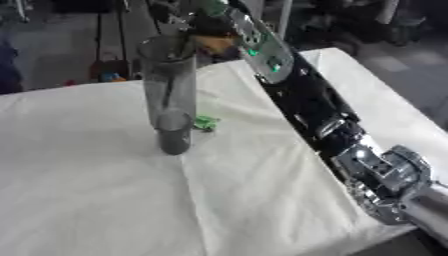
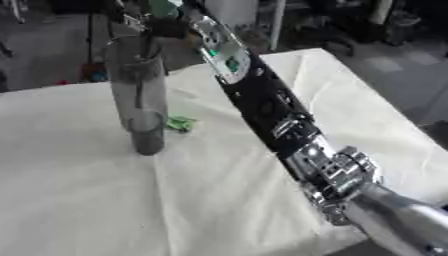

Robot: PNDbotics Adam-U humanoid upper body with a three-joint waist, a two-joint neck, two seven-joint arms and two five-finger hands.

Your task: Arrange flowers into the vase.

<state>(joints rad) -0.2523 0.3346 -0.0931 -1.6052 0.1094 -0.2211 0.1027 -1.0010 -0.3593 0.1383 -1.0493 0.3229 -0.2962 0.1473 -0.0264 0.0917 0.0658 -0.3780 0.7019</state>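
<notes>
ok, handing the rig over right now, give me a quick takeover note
Right robot hand: reaching over the vase mouth from the right; blurred, so its grip can't be told. Something green and orange shows there, maybe a flower.
Left robot hand: not in view.
Vase: tall, clear, upright on the white cloth.
Small green piece: on the cloth beside the vase base.
Done: a dark stem is in the vase.
Left: seat the flower, check for more.

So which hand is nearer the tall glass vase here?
Right. The right hand is up at the rim of the vase, on its far right side, its arm stretched across the white cloth. The left hand shows in neither view.
</notes>
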